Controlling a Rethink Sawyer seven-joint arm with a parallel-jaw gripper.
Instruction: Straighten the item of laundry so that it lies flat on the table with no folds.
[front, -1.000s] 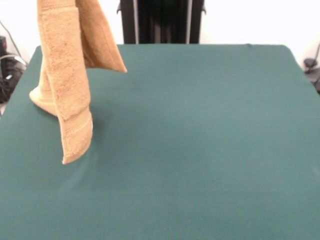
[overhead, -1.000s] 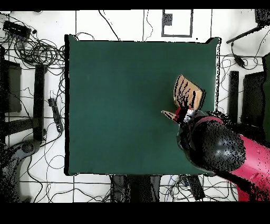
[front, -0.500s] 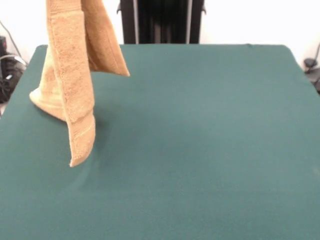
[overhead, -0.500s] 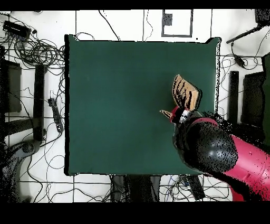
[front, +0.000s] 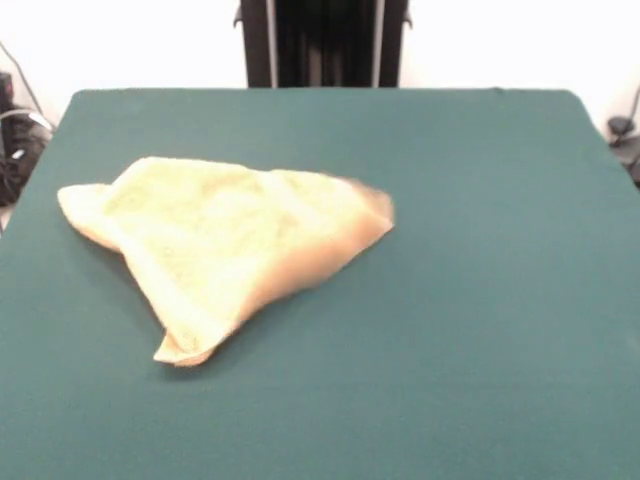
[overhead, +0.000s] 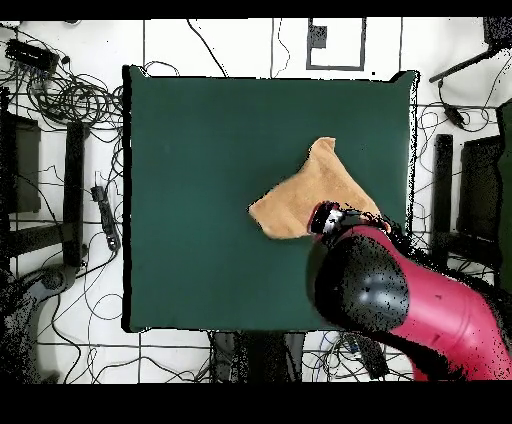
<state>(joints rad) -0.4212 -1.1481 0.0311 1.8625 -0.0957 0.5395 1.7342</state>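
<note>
The item of laundry (front: 230, 245) is a golden-orange towel lying on the green table (front: 480, 260) at its left half. It forms a rough triangle with folded layers, and its right corner is blurred. From overhead the towel (overhead: 305, 192) spreads from the table's right middle toward the centre. The red and black arm covers the towel's lower right corner, and the gripper (overhead: 325, 217) sits at the arm's tip over that corner. It is open and no longer holds the cloth. The front view shows no gripper.
Tangled cables (overhead: 70, 100) lie on the floor left of the table (overhead: 200, 180). Black stands (overhead: 442, 180) are beside its right edge. The arm's bulky body (overhead: 400, 310) overhangs the table's lower right corner.
The towel hung upright from above with only its lower end on the table. It now lies spread across the table. The arm has shifted left in the overhead view.
</note>
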